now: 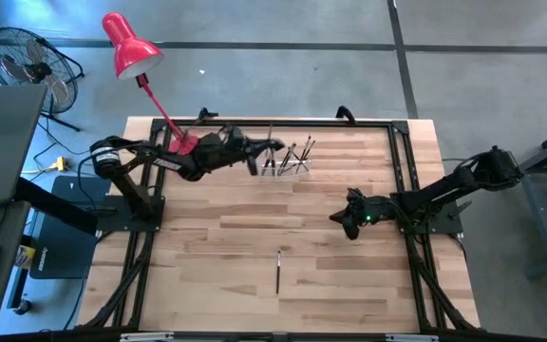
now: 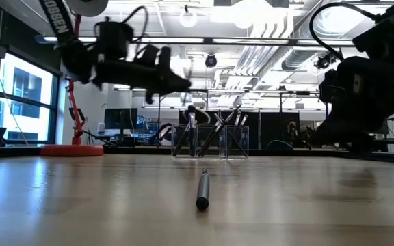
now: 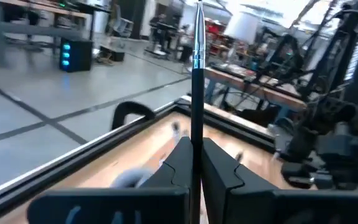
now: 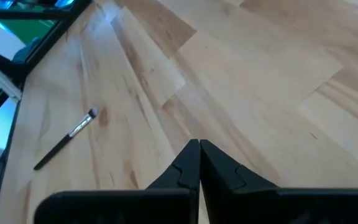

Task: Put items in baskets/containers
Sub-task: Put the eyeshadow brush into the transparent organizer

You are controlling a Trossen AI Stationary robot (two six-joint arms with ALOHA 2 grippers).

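brush (image 3: 197, 93) stands pinched in the left gripper (image 3: 194, 163), over the holder (image 1: 288, 163), long axis upright; right gripper (image 4: 199, 163), closed and empty, is nearer the loose brush (image 1: 278, 270).

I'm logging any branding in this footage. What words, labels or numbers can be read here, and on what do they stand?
White lettering on the left arm's upper link in the low view: cut off at the edge and too blurred to read for sure.
No readable text on the red lamp, the clear holder, the brush on the table, or the table.
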